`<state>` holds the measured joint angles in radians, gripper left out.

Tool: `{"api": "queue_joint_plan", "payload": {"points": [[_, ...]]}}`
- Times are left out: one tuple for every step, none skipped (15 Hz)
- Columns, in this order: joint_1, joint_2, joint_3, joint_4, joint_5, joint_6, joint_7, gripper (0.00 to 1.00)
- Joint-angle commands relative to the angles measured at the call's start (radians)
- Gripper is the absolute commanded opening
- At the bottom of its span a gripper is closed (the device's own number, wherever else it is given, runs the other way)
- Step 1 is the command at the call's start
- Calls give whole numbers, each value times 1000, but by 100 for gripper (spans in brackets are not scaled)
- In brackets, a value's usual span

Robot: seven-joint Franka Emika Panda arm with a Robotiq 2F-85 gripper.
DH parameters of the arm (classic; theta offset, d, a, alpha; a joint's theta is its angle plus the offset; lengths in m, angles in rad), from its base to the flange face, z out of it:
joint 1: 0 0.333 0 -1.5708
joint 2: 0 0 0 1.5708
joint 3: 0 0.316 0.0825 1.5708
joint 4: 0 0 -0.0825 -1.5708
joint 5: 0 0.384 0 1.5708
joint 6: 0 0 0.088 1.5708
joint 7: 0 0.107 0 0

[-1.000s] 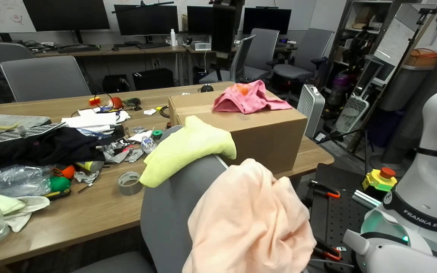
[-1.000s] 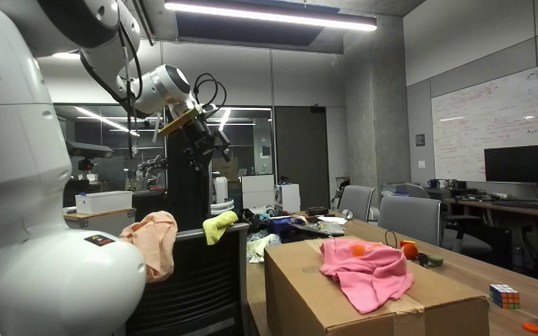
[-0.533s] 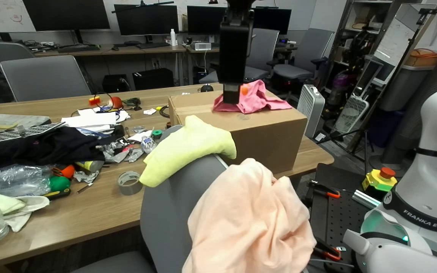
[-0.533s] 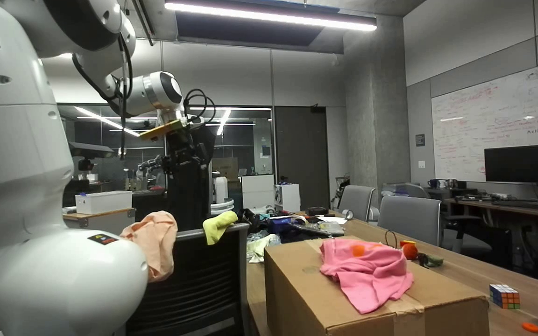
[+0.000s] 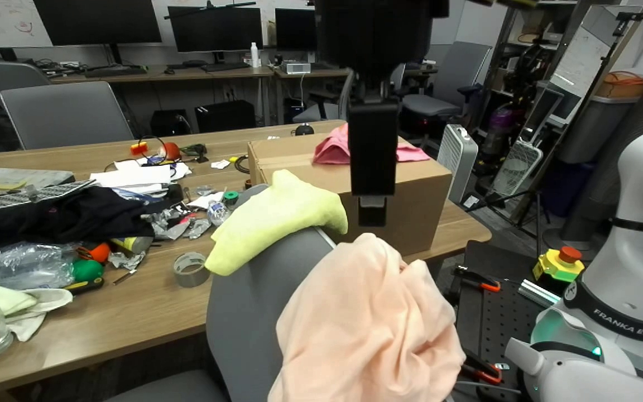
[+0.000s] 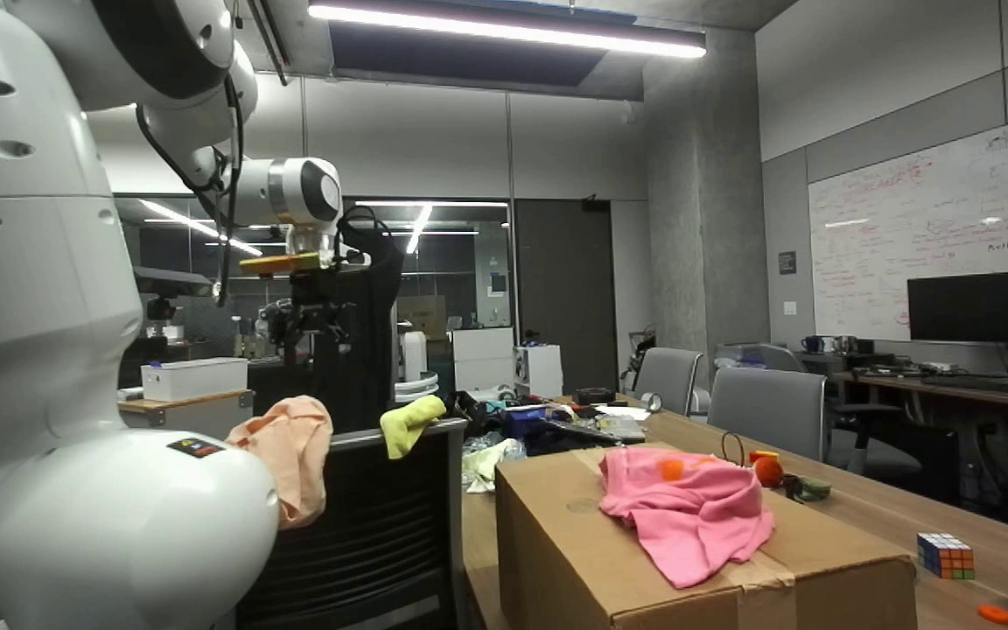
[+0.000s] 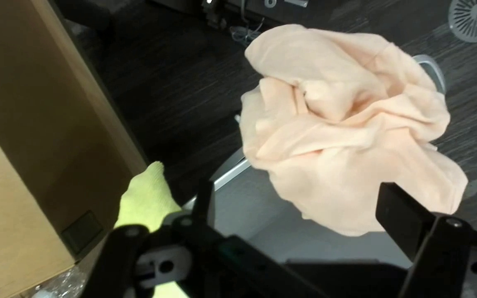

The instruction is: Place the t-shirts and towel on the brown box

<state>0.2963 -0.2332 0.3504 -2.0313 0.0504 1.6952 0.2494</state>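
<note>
Both exterior views show that over the last second the white arm [image 6: 58,315] has lowered its far end and drawn it away from the brown box [image 5: 416,212], and that end now points nearly straight down. The brown box itself sits as it did, and the grey chair [image 5: 249,312] just beside the brown box has not shifted either. The peach cloth [image 7: 354,136], bunched over the end of the chair farther from the brown box, has not moved; the approach now seems aimed at it, so I take it for the next piece to grasp. The pink cloth [image 6: 688,512], probably a t-shirt, lies on top of the brown box, so one piece looks delivered, and nothing more has joined it. The bright yellow cloth [image 5: 282,218], perhaps the towel, hangs over the chair's corner nearer the brown box and likely waits its turn. In the wrist view the gripper [image 7: 298,203] stands off to the side of the brown box, above the chair, its fingers [image 7: 402,219] spread wide with nothing held between them. The job probably calls for further descent onto a raised fold; a shallow pinch could let the peach cloth slip before it reaches the brown box.
</note>
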Motion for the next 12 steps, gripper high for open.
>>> {"api": "queue_joint_plan", "payload": {"points": [[8,26,-4,-13,71,11,-29,100],[9,32,-2,-19,78,13,-34,100],[10,40,0,-30,81,23,-36,100],[11,45,0,-36,87,25,-39,100],[13,49,2,-47,81,34,-38,100],[13,52,3,-58,77,51,-32,100],[15,56,4,-67,78,66,-28,100],[15,56,6,-79,74,82,-23,100],[17,60,7,-90,73,103,-24,100],[17,62,8,-100,71,122,-21,100],[18,65,9,-108,72,134,-24,100],[18,65,11,-117,70,149,-22,100]]}}
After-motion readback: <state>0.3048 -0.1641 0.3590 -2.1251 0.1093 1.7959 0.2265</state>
